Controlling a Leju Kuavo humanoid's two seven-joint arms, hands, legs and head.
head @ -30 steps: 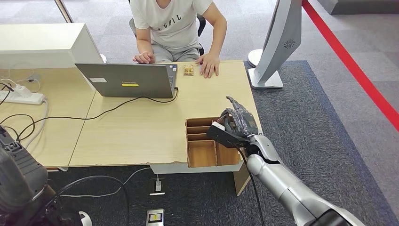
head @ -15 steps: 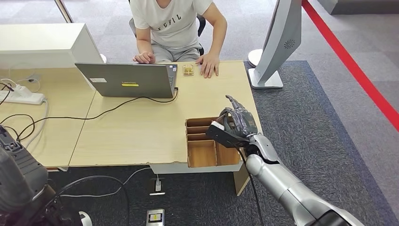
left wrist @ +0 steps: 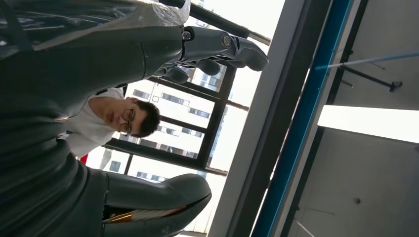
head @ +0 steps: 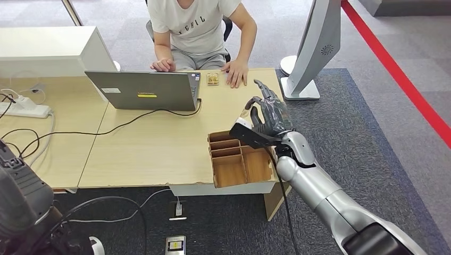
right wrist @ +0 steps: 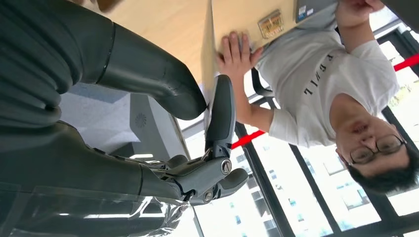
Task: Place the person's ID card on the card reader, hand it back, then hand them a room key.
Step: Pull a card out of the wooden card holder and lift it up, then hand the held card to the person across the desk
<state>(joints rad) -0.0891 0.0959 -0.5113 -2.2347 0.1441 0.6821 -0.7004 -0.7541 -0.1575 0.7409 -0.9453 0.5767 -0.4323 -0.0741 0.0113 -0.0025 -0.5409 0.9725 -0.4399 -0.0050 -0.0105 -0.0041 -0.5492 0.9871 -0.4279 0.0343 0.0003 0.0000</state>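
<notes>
the small pale card with an orange print (head: pixel 213 79) is lying flat on the light wooden desk (head: pixel 159 138), at its far edge just beside the seated person's hand (head: pixel 236 73) and near the grey laptop (head: pixel 143 90). i'd judge it light, thin, stiff and slick, sitting flush on the wood, so it is probably best taken by pinching a long edge, or by sliding it toward the desk's edge to get a finger under it. the robot's right hand (head: pixel 266 119) is hovering above the desk, beyond the brown cardboard divided tray (head: pixel 238 159) and well short of the card; its fingers are spread, one pointing forward and the others partly bent, with a thin card pinched between thumb and finger. the tray is sitting at the near edge of the desk, and i'm seeing only bare cardboard in the compartments facing me, though the arm is hiding part of it. the left hand (left wrist: pixel 148 118) is raised with its fingers bent loosely apart and holding nothing.
</notes>
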